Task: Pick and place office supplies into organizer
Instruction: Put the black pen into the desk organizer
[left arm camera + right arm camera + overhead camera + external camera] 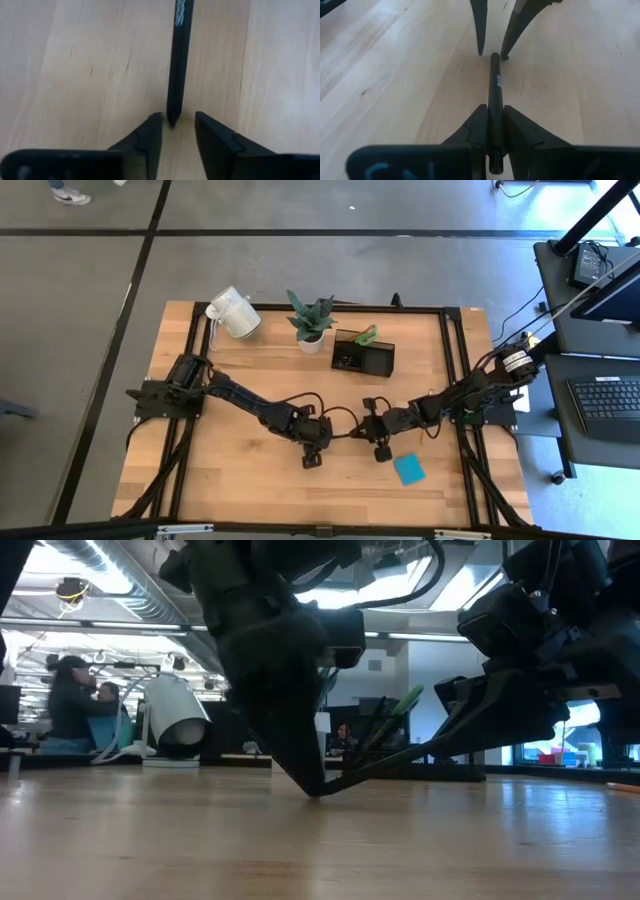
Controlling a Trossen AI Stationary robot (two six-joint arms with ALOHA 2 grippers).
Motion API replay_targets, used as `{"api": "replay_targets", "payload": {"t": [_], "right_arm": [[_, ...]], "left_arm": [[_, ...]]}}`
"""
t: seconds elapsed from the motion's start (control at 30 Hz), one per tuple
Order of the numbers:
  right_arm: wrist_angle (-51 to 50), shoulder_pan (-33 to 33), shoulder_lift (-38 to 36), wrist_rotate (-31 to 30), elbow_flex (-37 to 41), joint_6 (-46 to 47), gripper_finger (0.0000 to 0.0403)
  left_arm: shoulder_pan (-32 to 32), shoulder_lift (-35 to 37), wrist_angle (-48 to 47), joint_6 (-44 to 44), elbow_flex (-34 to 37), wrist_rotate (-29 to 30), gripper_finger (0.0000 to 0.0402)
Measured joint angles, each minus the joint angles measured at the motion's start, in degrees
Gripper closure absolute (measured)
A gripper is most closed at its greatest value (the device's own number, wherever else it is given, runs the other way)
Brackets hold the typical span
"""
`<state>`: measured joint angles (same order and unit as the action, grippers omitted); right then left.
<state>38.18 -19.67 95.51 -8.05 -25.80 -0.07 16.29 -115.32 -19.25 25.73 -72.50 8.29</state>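
A black pen [495,80] with white print is in my right gripper [495,108], which is shut on it near the table's middle [383,452]. The pen slopes down toward my left gripper [318,790]; whether its low end [330,786] touches the wood cannot be told. My left gripper [177,116] is open and points down, its fingers standing on either side of that end [173,119] without touching it. The black organizer [363,355] sits near the far edge with a green-handled item [366,333] in it. A blue sticky-note pad [408,469] lies flat near my right gripper. My right gripper pinches the pen's rear part [495,117] between its two fingers, and the pen lies along the fingers. Its back end [494,165] reaches far back between them. The fingers slant down from the table's right side. The pen is tilted, its front end low by the left gripper's fingertips.
A white desk lamp stands at the far left, and a small potted plant [312,320] stands beside the organizer. Bare wood lies on the near left part of the table [240,470]. People sit in the room beyond the table [70,700].
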Motion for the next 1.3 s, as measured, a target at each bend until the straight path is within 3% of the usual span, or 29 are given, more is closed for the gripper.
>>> {"api": "replay_targets", "payload": {"t": [0.23, 0.43, 0.6, 0.83, 1.03, 1.3], "right_arm": [[-6.8, 1.98, -5.61, -1.12, 0.0, 0.8, 0.0355], [-25.58, 5.89, -17.14, -4.54, -2.31, 0.94, 0.0355], [-51.4, 11.46, -24.63, -4.73, -13.24, -1.9, 0.0355], [-76.92, 21.75, -26.08, -4.6, -33.93, -8.26, 0.0355], [-83.6, 32.44, -25.98, -1.5, -43.33, -14.1, 0.0355], [-83.6, 44.82, -22.28, 10.8, -42.04, -16.82, 0.0355]], "left_arm": [[0.81, 7.55, -10.21, 0.03, 0.01, 1.85, 0.0259], [2.88, 12.25, -19.3, 1.15, -0.03, 7.89, 0.0262], [4.55, 12.75, -26.88, 7.19, -0.03, 15.71, 0.0268], [7.32, 12.75, -31.16, 13.97, -0.01, 15.5, 0.0276], [10.1, 12.75, -31.37, 17.65, -0.01, 15.99, 0.0277], [11.52, 12.75, -31.38, 19.53, -0.03, 17.02, 0.0277]]}}
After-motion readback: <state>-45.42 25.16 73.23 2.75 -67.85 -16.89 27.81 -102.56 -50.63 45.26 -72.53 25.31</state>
